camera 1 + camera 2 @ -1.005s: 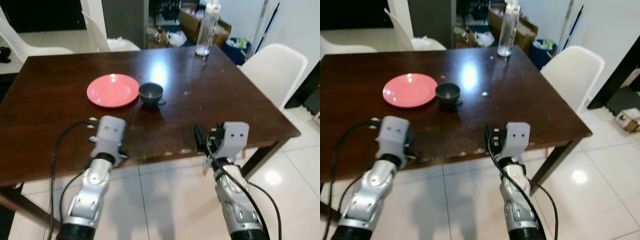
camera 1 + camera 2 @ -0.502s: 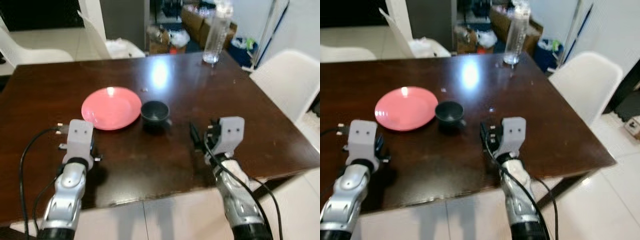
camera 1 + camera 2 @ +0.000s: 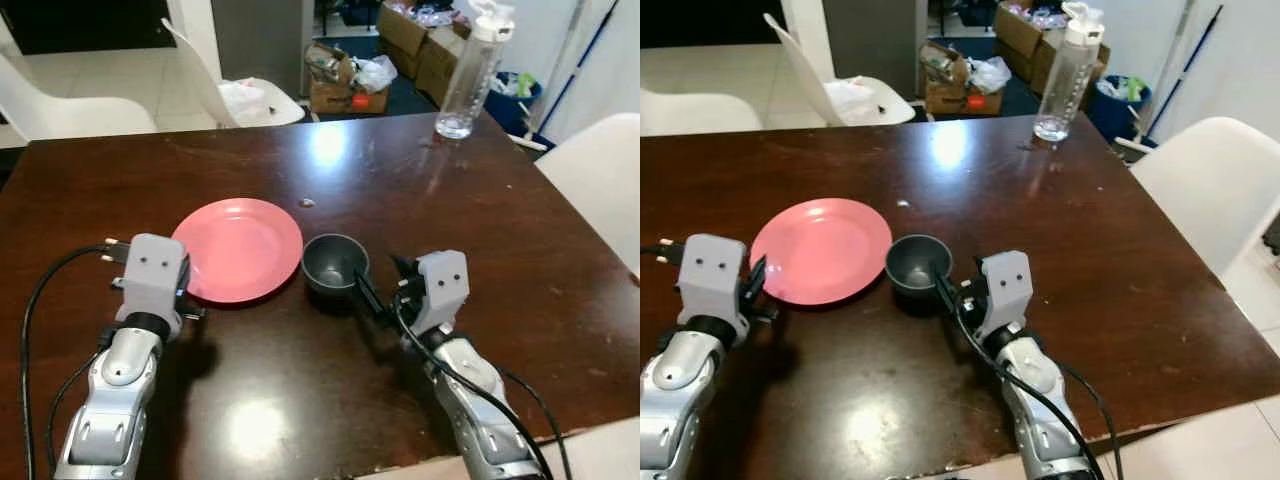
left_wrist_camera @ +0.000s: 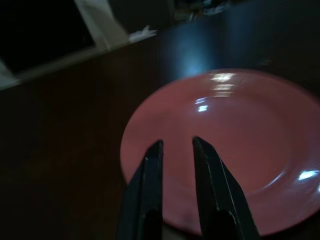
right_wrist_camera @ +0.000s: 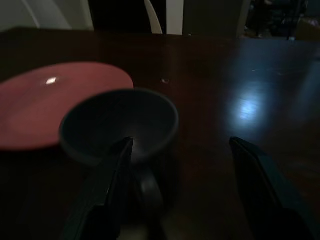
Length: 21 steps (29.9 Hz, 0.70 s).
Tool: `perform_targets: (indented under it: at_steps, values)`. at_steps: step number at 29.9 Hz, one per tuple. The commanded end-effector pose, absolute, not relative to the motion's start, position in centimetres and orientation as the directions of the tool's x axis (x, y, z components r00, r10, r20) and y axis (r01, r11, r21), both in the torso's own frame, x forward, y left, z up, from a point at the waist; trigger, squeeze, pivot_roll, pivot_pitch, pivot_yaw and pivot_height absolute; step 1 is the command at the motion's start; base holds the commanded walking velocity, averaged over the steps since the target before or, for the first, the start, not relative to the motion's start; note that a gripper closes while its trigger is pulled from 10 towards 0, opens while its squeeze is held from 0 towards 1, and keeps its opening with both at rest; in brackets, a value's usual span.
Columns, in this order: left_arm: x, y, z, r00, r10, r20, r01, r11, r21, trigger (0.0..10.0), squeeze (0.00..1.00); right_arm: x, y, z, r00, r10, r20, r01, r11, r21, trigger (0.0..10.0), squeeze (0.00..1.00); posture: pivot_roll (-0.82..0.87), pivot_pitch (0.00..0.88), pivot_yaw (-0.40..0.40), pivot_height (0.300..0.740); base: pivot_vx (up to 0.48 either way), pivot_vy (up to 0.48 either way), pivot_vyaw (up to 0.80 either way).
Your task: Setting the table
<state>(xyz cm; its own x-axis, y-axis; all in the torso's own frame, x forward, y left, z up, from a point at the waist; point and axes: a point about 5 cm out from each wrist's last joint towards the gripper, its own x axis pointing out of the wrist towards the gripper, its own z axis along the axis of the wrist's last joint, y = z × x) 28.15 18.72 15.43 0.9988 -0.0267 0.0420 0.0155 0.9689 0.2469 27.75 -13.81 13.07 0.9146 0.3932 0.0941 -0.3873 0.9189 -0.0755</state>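
A pink plate (image 3: 240, 248) lies on the dark wooden table (image 3: 480, 200), with a dark grey cup (image 3: 335, 262) touching its right side. My left gripper (image 4: 175, 145) hovers over the plate's near left rim, its fingers (image 4: 152, 155) a narrow gap apart with nothing between them. My right gripper (image 5: 180, 142) is open wide, just in front of the cup's near right side. Its one finger (image 5: 112, 170) lies by the cup's handle and the other stands off to the cup's right.
A clear water bottle (image 3: 468, 70) stands at the table's far right. White chairs stand at the right (image 3: 600, 165), the far left (image 3: 60, 105) and the far side (image 3: 240, 90). Cardboard boxes (image 3: 400, 25) and a bin sit on the floor beyond.
The camera has come closer to the table. Both grippers, earlier at the near edge, now reach over the tabletop: the left one up to the plate, the right one up to the cup.
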Motion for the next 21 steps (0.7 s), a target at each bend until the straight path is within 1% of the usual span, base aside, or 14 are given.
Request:
perform_targets:
  at_steps: [1, 2, 3, 5, 10, 14, 16, 19, 21]
  values:
    - [27.9, 18.7, 15.2, 0.999, -0.031, 0.026, 0.023, 0.969, 0.244, 10.0, 0.00, 27.4, -13.7, 13.2, 0.909, 0.408, 0.086, -0.401, 0.912, -0.090, 10.0, 0.00, 0.00, 0.055, 0.047, 0.740, 0.000, 0.000, 0.00]
    - [28.0, 18.6, 15.2, 0.999, -0.037, 0.026, 0.029, 0.970, 0.243, 10.0, 0.00, 26.6, -13.9, 13.2, 0.899, 0.432, 0.076, -0.424, 0.900, -0.103, 10.0, 0.00, 0.00, 0.060, 0.047, 0.740, 0.000, 0.000, 0.00]
    - [28.0, 18.6, 15.2, 0.999, -0.037, 0.026, 0.029, 0.970, 0.243, 10.0, 0.00, 26.6, -13.9, 13.2, 0.899, 0.432, 0.076, -0.424, 0.900, -0.103, 10.0, 0.00, 0.00, 0.060, 0.047, 0.740, 0.000, 0.000, 0.00]
    - [28.0, 18.3, 15.2, 0.999, -0.048, 0.022, 0.041, 0.969, 0.244, 10.0, 0.00, 25.3, -13.9, 13.2, 0.890, 0.452, 0.058, -0.444, 0.889, -0.115, 10.0, 0.00, -0.01, 0.063, 0.048, 0.740, 0.000, 0.000, 0.00]
    - [28.0, 18.1, 15.3, 0.998, -0.063, 0.018, 0.057, 0.968, 0.244, 10.0, 0.00, 24.4, -14.0, 12.2, 0.894, 0.448, 0.013, -0.443, 0.888, -0.125, 10.0, 0.00, -0.02, 0.074, 0.063, 0.740, 0.000, 0.000, 0.00]
    - [28.2, 17.8, 15.5, 0.997, -0.078, 0.016, 0.071, 0.967, 0.246, 10.0, 0.00, 24.9, -14.4, 10.9, 0.877, 0.477, -0.056, -0.480, 0.864, -0.154, 10.0, 0.00, -0.01, 0.082, 0.074, 0.740, 0.000, 0.000, 0.00]
    - [28.3, 17.7, 15.6, 0.996, -0.086, 0.017, 0.079, 0.965, 0.248, 10.0, 0.00, 25.3, -14.6, 10.7, 0.874, 0.481, -0.075, -0.486, 0.853, -0.193, 10.0, 0.00, -0.01, 0.086, 0.080, 0.740, 0.000, 0.000, 0.00]
    - [28.4, 17.4, 15.8, 0.995, -0.098, 0.020, 0.090, 0.964, 0.251, 10.0, 0.00, 26.6, -15.6, 11.1, 0.897, 0.438, -0.070, -0.442, 0.870, -0.217, 10.0, 0.00, 0.00, 0.093, 0.085, 0.740, 0.000, 0.000, 0.00]
    - [28.5, 17.3, 15.9, 0.995, -0.102, 0.021, 0.094, 0.963, 0.252, 10.0, 0.00, 27.3, -16.1, 11.3, 0.904, 0.424, -0.057, -0.426, 0.884, -0.191, 10.0, 0.00, 0.00, 0.098, 0.090, 0.740, 0.000, 0.000, 0.00]
